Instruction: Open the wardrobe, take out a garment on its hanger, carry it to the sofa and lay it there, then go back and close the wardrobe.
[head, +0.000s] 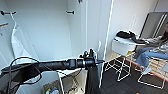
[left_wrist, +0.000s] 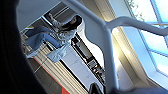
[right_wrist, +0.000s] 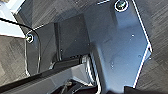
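Wardrobe is open in front of you. Inside: a white top hangs at the left from a short dark peg, with a second dark peg further right on the back wall. Low down there's a pale shelf edge with a small box of coloured items under it. The open door stands edge-on to the right of your arm.

Your left arm comes across the head view from the left, and the left gripper sits just at the door edge. The garment hangs straight down below it: black, limp, narrow drape, running off the lower edge of the view. In the left wrist view the hanger shows as a thin pale curved bar close to the camera. The gripper looks closed on the hanger, though the fingers themselves are hard to see.

Right gripper: can't tell its state; the right wrist view shows the robot's dark plate over grey floor.

To the right, well apart from the wardrobe, a white table carries dark items, and a person sits beyond it.
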